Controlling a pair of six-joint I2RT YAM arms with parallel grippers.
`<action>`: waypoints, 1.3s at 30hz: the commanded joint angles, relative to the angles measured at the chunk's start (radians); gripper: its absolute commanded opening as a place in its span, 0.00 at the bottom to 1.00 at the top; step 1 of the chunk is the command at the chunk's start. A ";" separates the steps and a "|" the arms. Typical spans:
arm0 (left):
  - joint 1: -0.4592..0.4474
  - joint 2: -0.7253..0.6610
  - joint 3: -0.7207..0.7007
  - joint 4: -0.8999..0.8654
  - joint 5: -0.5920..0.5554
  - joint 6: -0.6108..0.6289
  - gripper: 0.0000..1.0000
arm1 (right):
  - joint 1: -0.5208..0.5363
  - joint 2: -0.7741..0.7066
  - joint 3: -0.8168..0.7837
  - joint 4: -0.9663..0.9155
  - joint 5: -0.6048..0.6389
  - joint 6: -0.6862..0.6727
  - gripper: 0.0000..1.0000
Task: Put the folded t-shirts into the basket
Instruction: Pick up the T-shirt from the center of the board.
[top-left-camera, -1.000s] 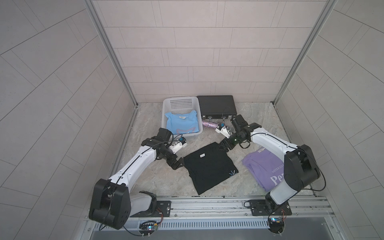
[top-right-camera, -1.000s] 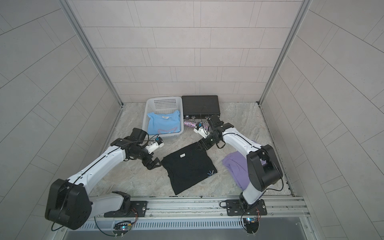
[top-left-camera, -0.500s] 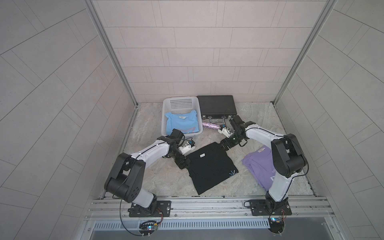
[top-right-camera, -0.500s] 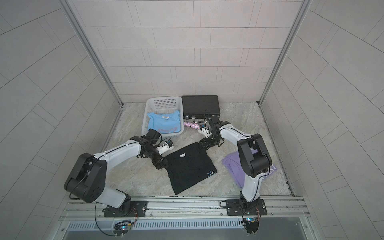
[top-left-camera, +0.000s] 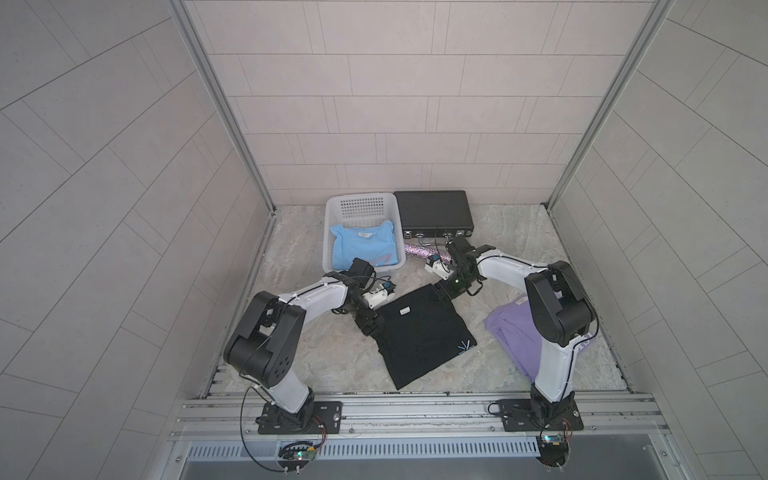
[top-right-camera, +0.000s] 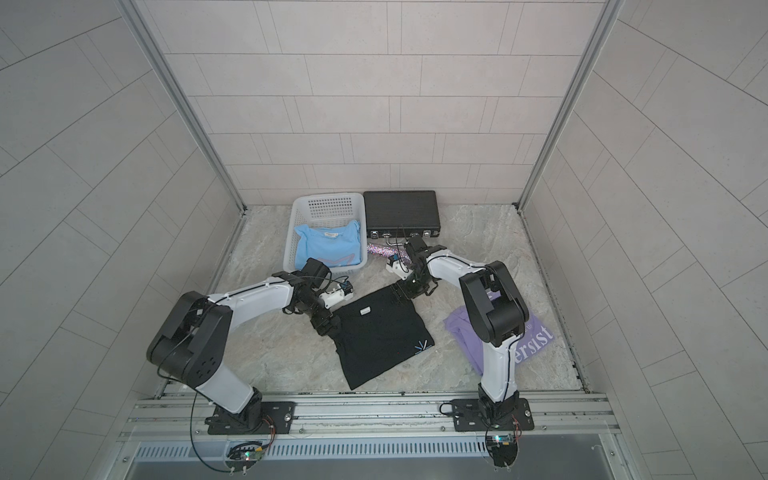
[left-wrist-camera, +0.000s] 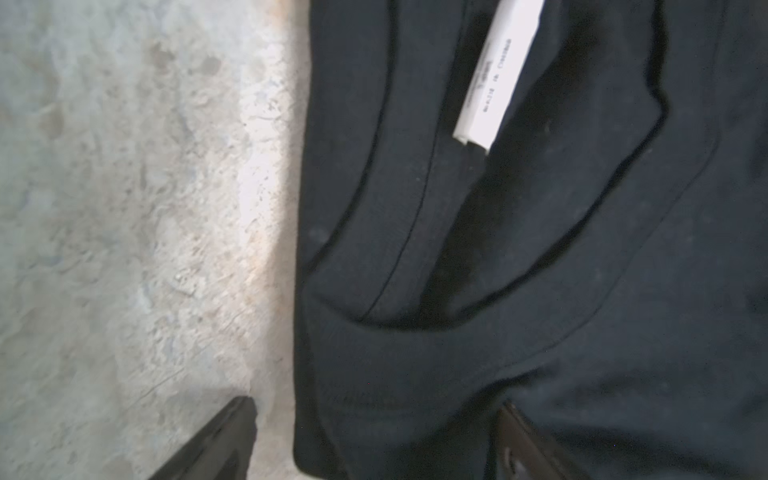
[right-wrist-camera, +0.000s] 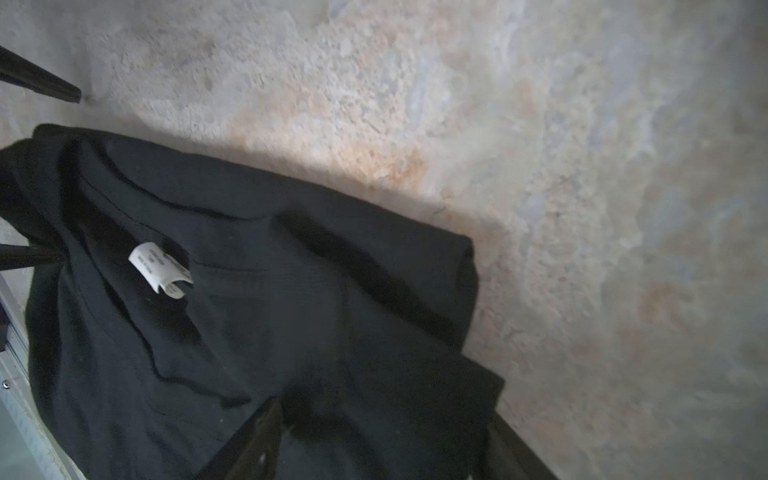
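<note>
Fingers (left-wrist-camera: 224, 440) on my left gripper (left-wrist-camera: 374, 436) and right gripper (right-wrist-camera: 382, 432) stand apart, straddling corners of the black shirt (top-left-camera: 419, 332). Only the wrist views show that gap. The left one has slid inward since a second ago.

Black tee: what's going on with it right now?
Both arms are at the black t-shirt on the table. The left gripper and right gripper each straddle a corner of its collar end, jaws open, nothing lifted yet. The light blue t-shirt already lies in the basket; the lavender t-shirt lies on the table.
</note>
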 joint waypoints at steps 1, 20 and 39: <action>-0.015 0.012 0.011 -0.001 -0.007 0.006 0.81 | 0.011 0.024 -0.002 0.012 0.003 -0.003 0.69; -0.018 0.031 0.048 -0.051 0.091 0.001 0.03 | 0.012 -0.062 -0.061 0.103 -0.180 -0.039 0.21; 0.087 -0.220 0.175 -0.332 0.033 0.102 0.00 | 0.036 -0.417 -0.228 0.370 -0.248 0.022 0.00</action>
